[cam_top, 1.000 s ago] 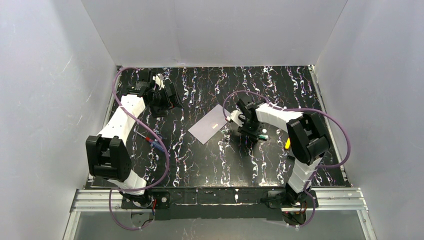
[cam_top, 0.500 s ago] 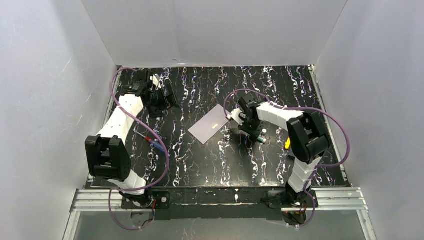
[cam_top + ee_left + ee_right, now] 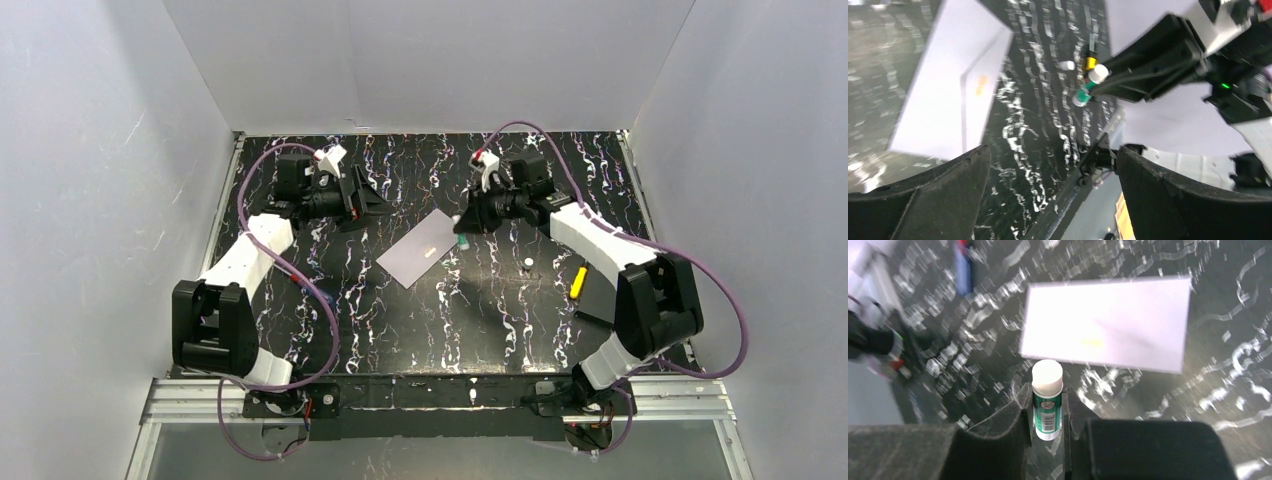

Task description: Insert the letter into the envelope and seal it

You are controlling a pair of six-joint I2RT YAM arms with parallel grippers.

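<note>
The pale lavender envelope (image 3: 422,249) lies flat in the middle of the table, with a small orange mark on it; it also shows under both wrists, envelope (image 3: 948,90) and envelope (image 3: 1105,322). No letter is in view. My right gripper (image 3: 466,232) hovers just right of the envelope's far corner, shut on a green glue stick (image 3: 1047,400) with a white top, which points at the envelope. My left gripper (image 3: 381,205) hangs open above the table to the envelope's left, nothing between its fingers (image 3: 923,200).
A small white cap (image 3: 527,263) lies right of the envelope. Further right are a yellow object (image 3: 577,281) and a flat black rectangle (image 3: 600,297). A screwdriver lies on the left. White walls enclose the table on three sides.
My right gripper closed on the glue stick and lifted it off the table, swinging back toward the envelope's far corner. My left arm rose and turned right toward the envelope.
</note>
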